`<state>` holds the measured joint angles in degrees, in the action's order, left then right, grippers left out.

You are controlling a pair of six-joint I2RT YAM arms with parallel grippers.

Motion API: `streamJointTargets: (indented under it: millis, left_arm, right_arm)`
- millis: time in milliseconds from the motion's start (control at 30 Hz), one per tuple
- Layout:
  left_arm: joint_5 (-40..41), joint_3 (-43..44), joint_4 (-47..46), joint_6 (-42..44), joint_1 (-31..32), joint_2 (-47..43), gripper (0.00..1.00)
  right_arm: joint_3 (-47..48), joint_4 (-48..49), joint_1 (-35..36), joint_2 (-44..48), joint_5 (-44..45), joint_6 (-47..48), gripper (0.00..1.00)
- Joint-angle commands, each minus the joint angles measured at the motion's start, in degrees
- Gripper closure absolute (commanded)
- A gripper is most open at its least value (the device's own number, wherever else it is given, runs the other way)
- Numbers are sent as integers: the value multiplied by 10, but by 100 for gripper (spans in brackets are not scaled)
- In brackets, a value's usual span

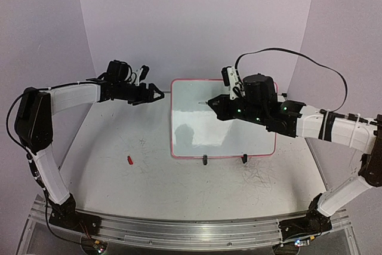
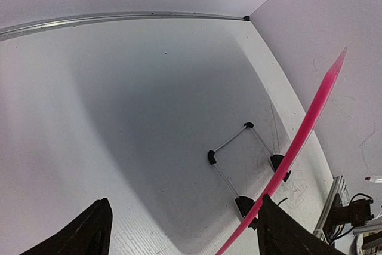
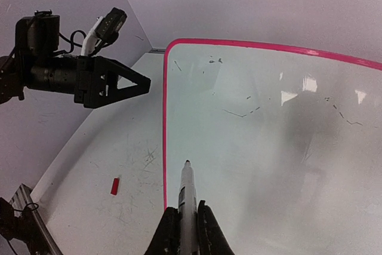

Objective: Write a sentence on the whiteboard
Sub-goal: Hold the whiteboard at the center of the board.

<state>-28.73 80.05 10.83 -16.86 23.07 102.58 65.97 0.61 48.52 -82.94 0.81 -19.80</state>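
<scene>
Two sets of fingers attend one flat white rectangular whiteboard (image 1: 239,138) with a thin pink-red rim, which stands propped at the centre of the overhead view on two small black clip feet (image 1: 205,160) at its lower edge. The right arm's fingers (image 3: 169,234), at the bottom centre of their wrist view, are pressed together on one thin white marker pen (image 3: 187,186). Its dark tip is aimed at the board's upper left part; whether it touches the surface I cannot tell. The left arm's fingers (image 2: 89,234) are spread and pinch nothing, hovering just beside the board's left rim near its upper corner. No sentence is legible on the board, only a few faint specks and dashes, so the writing looks about to begin. The next move, as I judge it, calls for setting the tip down lightly and drawing the first letter rightward, perhaps with the left fingers closing on the rim to steady the board. One small red cap-like piece (image 1: 129,160) lies on the scuffed white counter (image 1: 107,129), lower left of the board and well apart.
</scene>
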Motion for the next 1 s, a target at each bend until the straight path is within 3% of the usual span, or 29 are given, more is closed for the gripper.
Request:
streamJointTargets:
  millis: [0, 167, 333, 733, 967]
  left_arm:
    - [-39, 5, -53, -10, -2, 4, 15]
    - [-90, -9, -110, -39, -2, 13, 16]
    - [-168, -28, -196, -82, -1, 29, 24]
    - [-214, -46, -224, -74, 18, 19, 38]
    - [-222, -46, -237, -72, 23, 25, 51]
  right_arm:
    - [57, 8, -2, -24, 19, 45, 100]
    - [85, 2, -3, -52, 32, 57, 100]
    - [110, 2, -2, -83, 35, 57, 100]
    - [146, 28, 0, -123, 29, 65, 100]
    - [162, 40, 12, -146, 54, 72, 100]
